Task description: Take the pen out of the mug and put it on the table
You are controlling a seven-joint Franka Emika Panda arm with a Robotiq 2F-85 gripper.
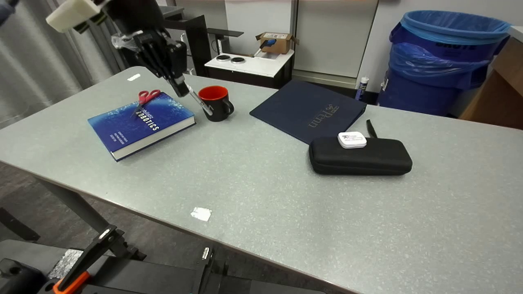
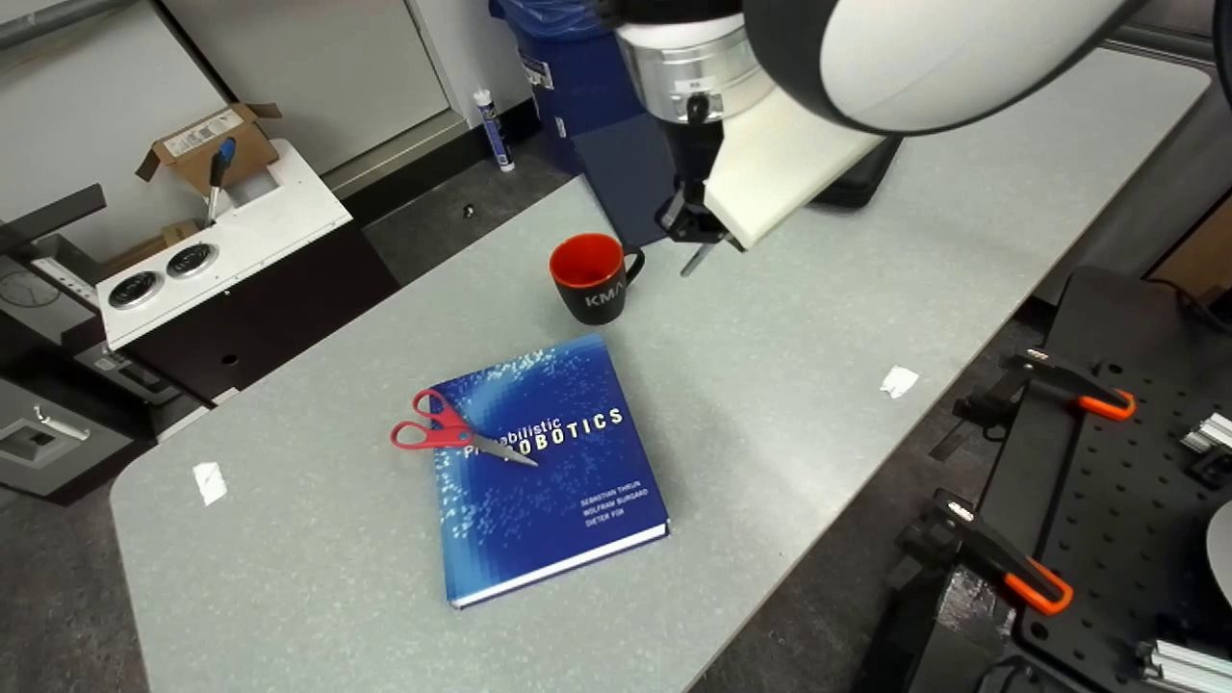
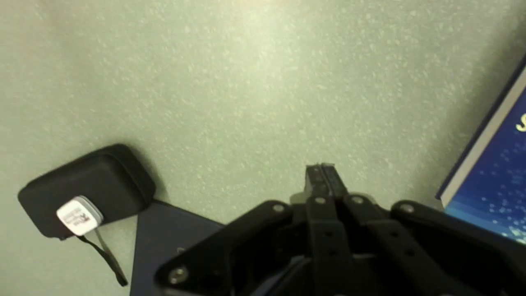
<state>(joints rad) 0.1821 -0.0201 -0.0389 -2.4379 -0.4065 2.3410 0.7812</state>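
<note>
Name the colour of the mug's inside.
Bright orange-red; the inside of the mug shows best in an exterior view.

red-lined black mug (image 2: pixel 590 292), speckled grey table (image 1: pixel 261 175), dotted blue book (image 2: pixel 563 491), pale pen (image 1: pixel 199 98)

The worktop (image 1: pixel 261 175) looks smooth and matt, finely speckled. The mug (image 2: pixel 597 300) seems ceramic, dull outside, glossier within. The pen (image 1: pixel 199 99) shines; plastic or metal, I cannot tell. The book (image 2: pixel 558 500) has a smooth cover and paper pages; the scissors (image 2: pixel 454 436), plastic-looking handles and metal blades. The end effector (image 3: pixel 321 165) is matt with bright metal screws (image 3: pixel 178 275). The box (image 1: pixel 277 45) is cardboard, the curtain (image 1: pixel 32 57) cloth.
</note>
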